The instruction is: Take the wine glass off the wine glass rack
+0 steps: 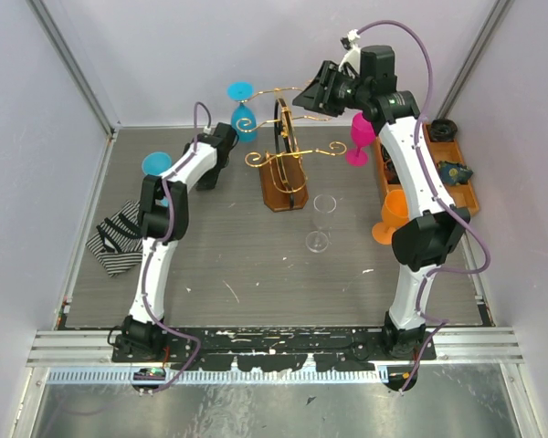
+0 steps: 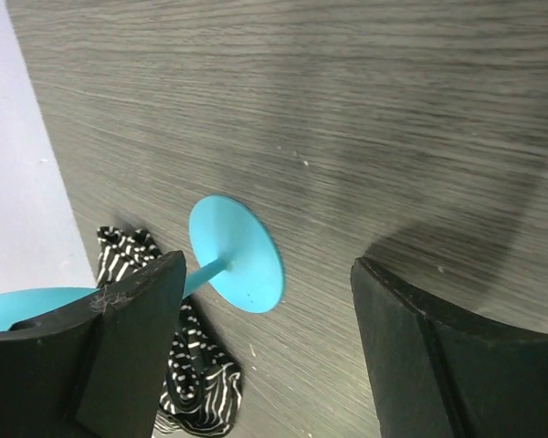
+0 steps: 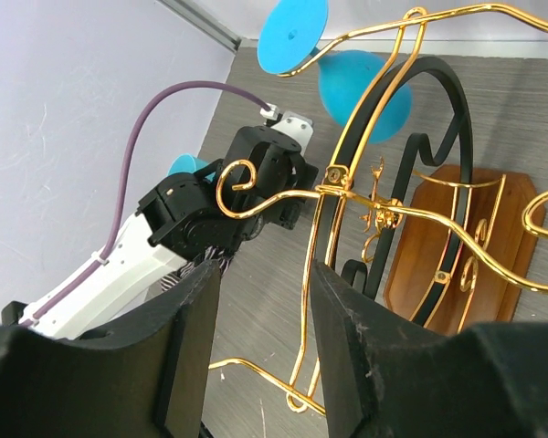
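Right gripper [image 3: 263,301] up by the wine glass rack [image 3: 429,237], fingers [image 3: 192,347] a little apart, nothing held, left gripper [image 2: 268,274] wide apart over the table [image 2: 347,109], blue wine glass [image 3: 361,87] hanging upside down on the rack, second blue glass [image 2: 236,254] near a striped cloth [image 2: 196,383].

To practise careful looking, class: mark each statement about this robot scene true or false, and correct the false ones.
1. A blue glass hangs foot-up on the rack. True.
2. The left pincer grips a glass. False: it is open and empty; a second blue glass is beside it.
3. A clear glass is on the table near the rack. True.
4. The striped cloth lies by the right arm. False: it lies by the left arm.
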Motion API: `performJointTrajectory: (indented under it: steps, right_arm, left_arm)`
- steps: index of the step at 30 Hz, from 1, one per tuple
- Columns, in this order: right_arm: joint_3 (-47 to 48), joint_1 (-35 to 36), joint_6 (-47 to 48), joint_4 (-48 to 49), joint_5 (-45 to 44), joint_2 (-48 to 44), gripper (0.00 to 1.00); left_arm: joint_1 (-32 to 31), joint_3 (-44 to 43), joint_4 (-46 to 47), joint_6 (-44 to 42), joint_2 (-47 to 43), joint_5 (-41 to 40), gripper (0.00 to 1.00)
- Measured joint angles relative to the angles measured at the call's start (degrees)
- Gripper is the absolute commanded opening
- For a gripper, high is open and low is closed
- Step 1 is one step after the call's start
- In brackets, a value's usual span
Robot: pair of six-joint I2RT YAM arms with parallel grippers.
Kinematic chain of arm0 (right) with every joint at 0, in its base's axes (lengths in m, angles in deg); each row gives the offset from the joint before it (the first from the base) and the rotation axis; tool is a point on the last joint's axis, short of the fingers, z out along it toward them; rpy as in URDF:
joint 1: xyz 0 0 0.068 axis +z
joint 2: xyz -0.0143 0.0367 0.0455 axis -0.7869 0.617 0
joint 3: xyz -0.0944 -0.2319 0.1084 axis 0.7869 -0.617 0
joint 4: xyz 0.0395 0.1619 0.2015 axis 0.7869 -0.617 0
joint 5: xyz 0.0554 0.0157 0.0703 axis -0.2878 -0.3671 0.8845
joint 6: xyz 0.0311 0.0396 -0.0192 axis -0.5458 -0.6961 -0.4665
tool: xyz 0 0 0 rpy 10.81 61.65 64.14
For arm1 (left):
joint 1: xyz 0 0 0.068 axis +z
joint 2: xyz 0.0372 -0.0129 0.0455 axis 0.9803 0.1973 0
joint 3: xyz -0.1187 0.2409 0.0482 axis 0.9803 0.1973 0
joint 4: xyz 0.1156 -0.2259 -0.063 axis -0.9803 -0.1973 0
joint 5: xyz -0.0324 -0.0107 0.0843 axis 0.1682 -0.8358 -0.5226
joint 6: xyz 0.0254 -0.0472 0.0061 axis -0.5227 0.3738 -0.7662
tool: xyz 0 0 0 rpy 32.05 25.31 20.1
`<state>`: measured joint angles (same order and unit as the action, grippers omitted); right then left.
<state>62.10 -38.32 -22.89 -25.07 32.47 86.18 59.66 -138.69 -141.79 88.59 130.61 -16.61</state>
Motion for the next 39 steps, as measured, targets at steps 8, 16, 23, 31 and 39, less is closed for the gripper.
performJointTrajectory:
  steps: [8, 16, 23, 31, 39]
  right_arm:
    - [1.8, 0.1, -0.4, -1.1, -0.5, 0.8, 0.48]
    - [1.3, 0.1, -0.6, -2.1, -1.4, -0.3, 0.48]
    - [1.3, 0.1, -0.6, -2.5, -2.0, -2.9, 0.48]
    - [1.0, 0.1, -0.6, -2.6, -2.4, -3.5, 0.48]
    - [1.0, 0.1, -0.6, -2.6, -2.6, -3.5, 0.48]
  left_arm:
    - [0.0, 1.2, 1.3, 1.8, -2.7, 8.6, 0.85]
    - [1.9, 5.2, 4.6, 5.3, -8.2, 21.0, 0.83]
    - [6.2, 8.0, 7.9, 9.0, -15.1, 28.0, 0.82]
    - [8.3, 2.5, 9.0, 10.6, -19.5, 31.7, 0.78]
    - [10.9, -7.9, 14.6, 15.6, -20.7, 40.0, 0.72]
